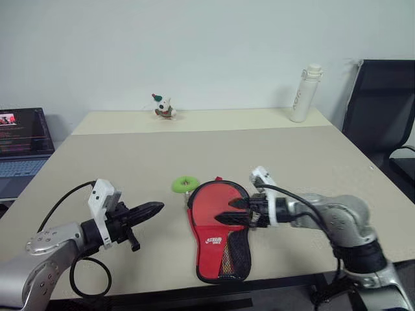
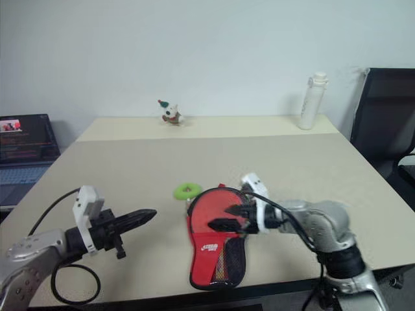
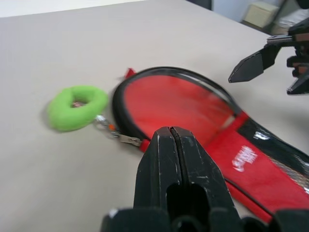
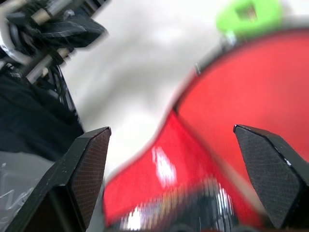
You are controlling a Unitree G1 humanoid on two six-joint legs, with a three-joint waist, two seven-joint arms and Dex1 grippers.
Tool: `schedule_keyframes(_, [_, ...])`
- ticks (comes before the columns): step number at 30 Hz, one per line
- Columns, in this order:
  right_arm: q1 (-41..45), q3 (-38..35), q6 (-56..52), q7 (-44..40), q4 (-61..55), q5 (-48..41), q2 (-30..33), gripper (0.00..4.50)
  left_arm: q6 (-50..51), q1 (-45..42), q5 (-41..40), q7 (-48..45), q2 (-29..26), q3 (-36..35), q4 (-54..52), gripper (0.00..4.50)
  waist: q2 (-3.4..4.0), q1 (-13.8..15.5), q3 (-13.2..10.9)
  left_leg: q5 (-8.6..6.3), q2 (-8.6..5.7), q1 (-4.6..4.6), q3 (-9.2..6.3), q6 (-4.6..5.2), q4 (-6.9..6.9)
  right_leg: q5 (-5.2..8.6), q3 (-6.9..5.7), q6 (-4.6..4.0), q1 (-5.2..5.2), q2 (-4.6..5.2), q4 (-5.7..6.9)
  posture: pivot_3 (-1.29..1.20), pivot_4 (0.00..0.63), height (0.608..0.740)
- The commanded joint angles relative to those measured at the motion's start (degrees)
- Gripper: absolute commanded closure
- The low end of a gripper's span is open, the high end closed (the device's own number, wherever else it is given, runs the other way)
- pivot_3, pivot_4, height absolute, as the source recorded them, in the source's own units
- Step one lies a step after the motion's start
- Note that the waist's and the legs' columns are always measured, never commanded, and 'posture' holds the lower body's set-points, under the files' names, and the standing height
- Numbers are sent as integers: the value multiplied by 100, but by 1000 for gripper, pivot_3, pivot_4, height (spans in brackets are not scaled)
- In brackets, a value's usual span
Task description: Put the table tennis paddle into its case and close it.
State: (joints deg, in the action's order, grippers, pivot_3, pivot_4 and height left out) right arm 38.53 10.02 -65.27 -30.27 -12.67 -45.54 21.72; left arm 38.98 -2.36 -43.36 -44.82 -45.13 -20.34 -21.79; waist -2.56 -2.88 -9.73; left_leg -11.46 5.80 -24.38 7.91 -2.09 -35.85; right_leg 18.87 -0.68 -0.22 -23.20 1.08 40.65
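The case (image 1: 217, 230) lies flat near the table's front edge, red face up with a white logo, black edging and a mesh panel at its narrow end. A green ring (image 1: 186, 184) hangs off its zip pull (image 3: 123, 139) at the round end. My right gripper (image 1: 232, 211) hovers just over the middle of the case, pointing left, open with nothing between its fingers (image 4: 91, 164). My left gripper (image 1: 155, 208) is shut and empty, its tip a short way left of the case and pointing at it. The table tennis paddle is hidden.
A white bottle (image 1: 305, 94) stands at the table's far right and a small toy figure (image 1: 164, 107) at the far middle. A laptop (image 1: 23, 146) sits off the left side, a black chair (image 1: 382, 110) off the right.
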Motion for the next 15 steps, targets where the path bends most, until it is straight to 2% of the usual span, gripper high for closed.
schedule_keyframes(1, [209, 407, 977, -393, 445, 626, -326, 17, 44, -260, 105, 298, 107, 64, 100, 4500, -1, 8, 0, 0, -1, -3, -1, 0, -1, -2, 0, -3, 0, 3, -2, 0, 150, 740])
schedule_keyframes(4, [301, 784, 1655, -521, 1047, 1281, -573, 17, -9, -428, 271, 528, 253, 187, 200, 4500, -1, 19, 1, 0, -1, -4, -1, 0, -6, -6, 0, -10, 1, 4, -2, 0, 150, 740])
schedule_keyframes(7, [321, 1124, 2155, -669, 1374, 1869, -598, 0, -111, -696, 600, 831, 375, 309, 511, 3889, -1, 30, 0, 0, -2, -5, -1, 0, -8, -6, -2, -11, 1, 3, -2, 0, 150, 740])
schedule_keyframes(15, [167, 1062, 2321, -814, 1521, 2267, -729, 0, -445, -1951, 1369, 995, 696, 908, 1833, 974, -2, 105, 1, 8, -4, -5, 2, -12, -10, -7, -2, -11, 0, 3, 0, 0, 150, 740])
